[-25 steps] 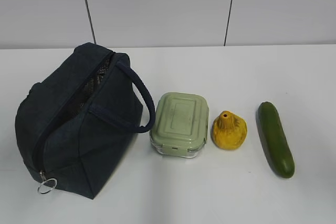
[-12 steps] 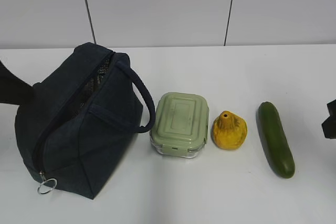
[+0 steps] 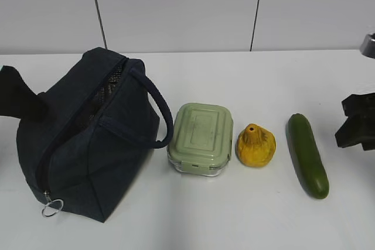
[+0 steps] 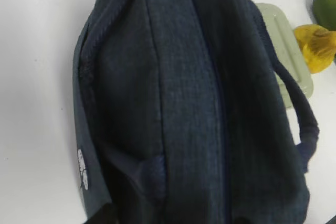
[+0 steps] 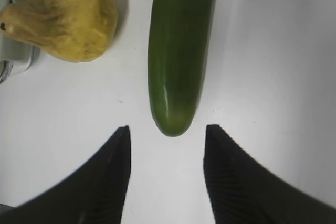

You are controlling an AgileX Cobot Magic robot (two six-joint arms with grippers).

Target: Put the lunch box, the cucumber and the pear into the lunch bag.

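I see both arms entered since before | right hand (image 5: 167,174) apart before cucumber (image 5: 178,51) | left hand apart, over lunch bag (image 4: 194,103)

Bare desk (image 3: 258,215) in front of the whole row and behind it up to the wall, open for a reach from either side. Narrow gaps only between lunch box (image 3: 201,137), pear (image 3: 255,145) and cucumber (image 3: 307,154); lunch box just beside the lunch bag (image 3: 82,139), its loop handle (image 3: 153,106) arching over toward the lid. Right gripper (image 5: 167,174) spread with jaws apart, clear desk on both flanks of the cucumber's near end.
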